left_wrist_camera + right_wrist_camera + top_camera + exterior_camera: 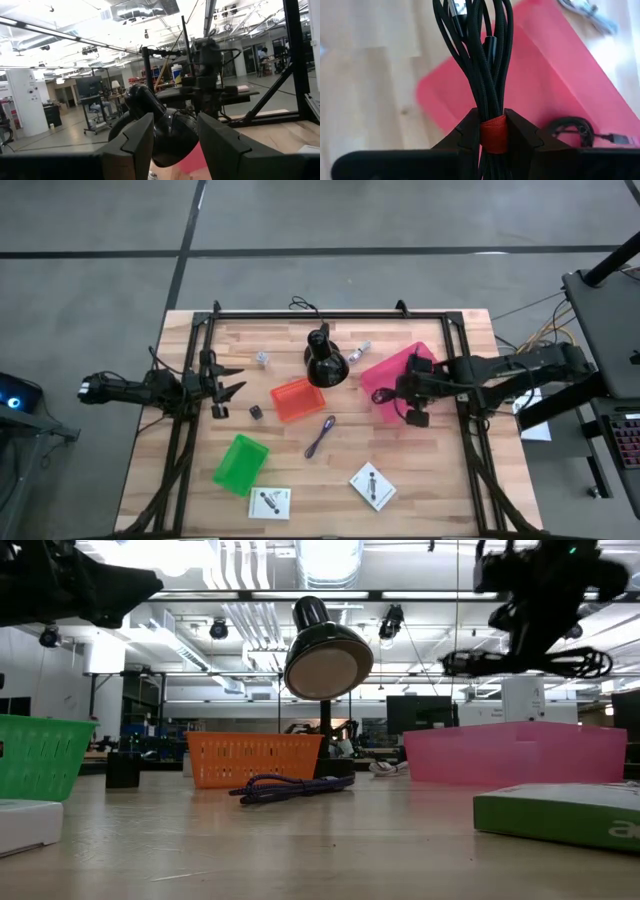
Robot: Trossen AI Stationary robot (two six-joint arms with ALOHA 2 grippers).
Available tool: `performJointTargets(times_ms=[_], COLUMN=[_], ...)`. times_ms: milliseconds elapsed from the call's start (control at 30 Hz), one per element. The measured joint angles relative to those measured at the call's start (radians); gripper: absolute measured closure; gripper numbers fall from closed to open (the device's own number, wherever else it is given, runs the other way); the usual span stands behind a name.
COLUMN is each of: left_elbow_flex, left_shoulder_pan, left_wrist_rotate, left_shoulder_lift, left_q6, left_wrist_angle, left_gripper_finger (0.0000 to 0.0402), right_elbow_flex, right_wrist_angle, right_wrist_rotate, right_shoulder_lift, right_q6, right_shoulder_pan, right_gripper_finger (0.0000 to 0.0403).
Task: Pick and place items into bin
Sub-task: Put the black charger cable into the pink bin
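The right gripper has its jaws clenched on a bundle of black braided cable (red band at the pinch), over the pink plastic bin, where another black cable lies. At ten o'clock of it stands the black cone-shaped desk lamp. The left gripper waits at nine o'clock of the tabletop, jaws parted and empty.

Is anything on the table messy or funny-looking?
Not much. The pink bin lies skewed to the table edge. The right gripper dangles a black cable bundle above it. Another black cable already lies inside.
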Motion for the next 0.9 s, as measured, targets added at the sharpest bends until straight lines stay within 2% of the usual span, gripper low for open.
performJointTargets(times_ms=[500,900], left_elbow_flex=[0.0,-0.001], left_shoulder_pan=[0.0,0.0], left_wrist_rotate=[0.0,0.0], left_shoulder_lift=[0.003,0.004], left_q6=[0.001,0.002], left_wrist_angle=[0.001,0.0], left_gripper_finger=[0.0265,0.0265], right_elbow_flex=[-0.047,-0.056], right_wrist_angle=[-0.042,-0.039], right_wrist_rotate=[0.043,0.061], right_shoulder_lift=[0.108,0.13], right_q6=[0.127,0.173], right_shoulder_pan=[-0.319,-0.432], right_gripper_finger=[0.0351,0.0349])
